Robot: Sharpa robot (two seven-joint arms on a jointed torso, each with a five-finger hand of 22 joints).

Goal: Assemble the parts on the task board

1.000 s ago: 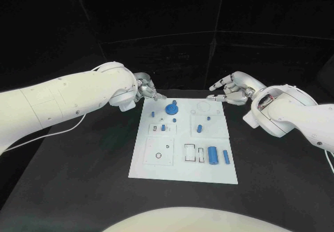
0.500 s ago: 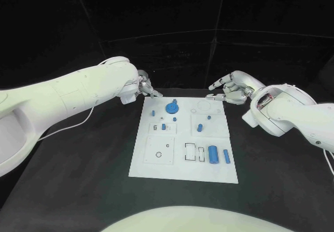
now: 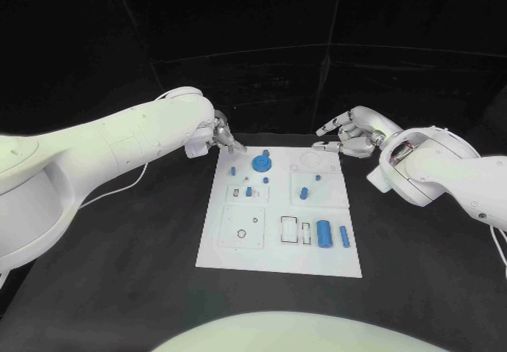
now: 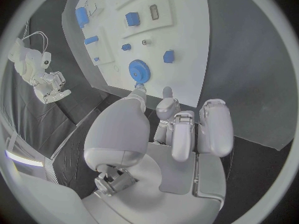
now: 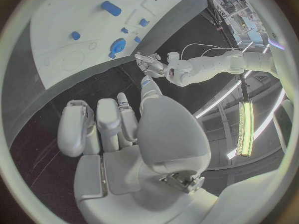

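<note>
Overhead, the board (image 3: 280, 216) lies mid-bench (image 3: 116, 257), long side running away from the robot. Blue gear (image 3: 262, 163) sits near its far edge. Small blue parts lie in the square recesses: one peg (image 3: 248, 193) left of centre, another (image 3: 302, 194) right of it. Nearer, a fat cylinder (image 3: 323, 234) and a thin one (image 3: 343, 236) lie side by side. Left hand (image 3: 224, 137) hovers at the board's far left corner, right hand (image 3: 349, 137) beyond the far right corner, only the right one off the board.

Left wrist view: left hand (image 4: 177, 129) holds nothing, fingers curled loosely with gaps between them; thumb tip points close to the gear (image 4: 139, 71), contact unclear. Right hand (image 4: 47, 82) shows small, away over the bench.

Right wrist view: right hand (image 5: 118, 129) empty, fingers apart, above dark bench short of the board (image 5: 93, 30). Left hand (image 5: 151, 63) visible beside the gear (image 5: 117, 46).
</note>
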